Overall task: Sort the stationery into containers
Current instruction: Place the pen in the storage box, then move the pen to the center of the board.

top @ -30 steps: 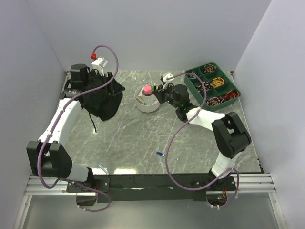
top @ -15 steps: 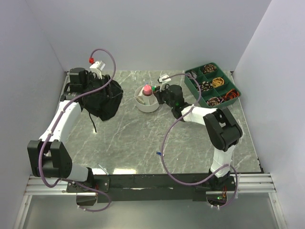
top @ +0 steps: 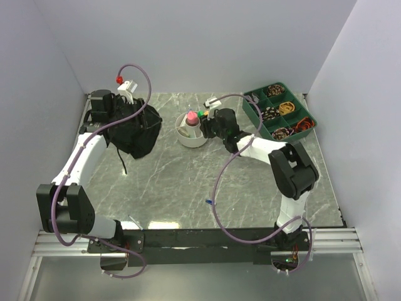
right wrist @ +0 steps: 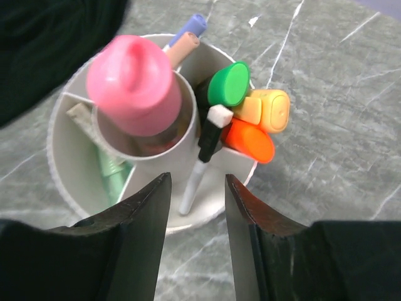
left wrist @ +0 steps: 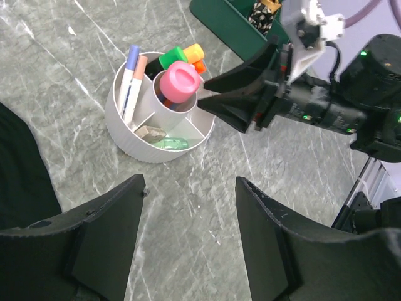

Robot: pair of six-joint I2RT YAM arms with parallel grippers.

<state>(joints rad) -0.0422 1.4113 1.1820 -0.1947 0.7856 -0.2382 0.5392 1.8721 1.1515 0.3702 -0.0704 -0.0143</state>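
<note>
The round white bowl (top: 188, 136) stands mid-table with the pink-capped bottle (top: 192, 117) in its centre cup. In the right wrist view the bowl (right wrist: 69, 113) holds the bottle (right wrist: 133, 84), a green highlighter (right wrist: 229, 83), orange highlighters (right wrist: 250, 139), a thin white pen (right wrist: 195, 179) and two pens (right wrist: 188, 34). My right gripper (right wrist: 197, 179) is open and empty at the bowl's right rim; it also shows in the top view (top: 205, 125) and the left wrist view (left wrist: 203, 94). My left gripper (left wrist: 191, 183) is open and empty, above the black bag (top: 135, 128).
A green divided tray (top: 280, 115) with small items stands at the back right. A tiny blue piece (top: 210, 202) lies on the marble at front centre. A thin white item (top: 135, 221) lies near the front left edge. Walls close three sides.
My right arm has moved lower at the bowl. Green and orange highlighter tops now show at the bowl's right rim. The left arm has hardly moved.
</note>
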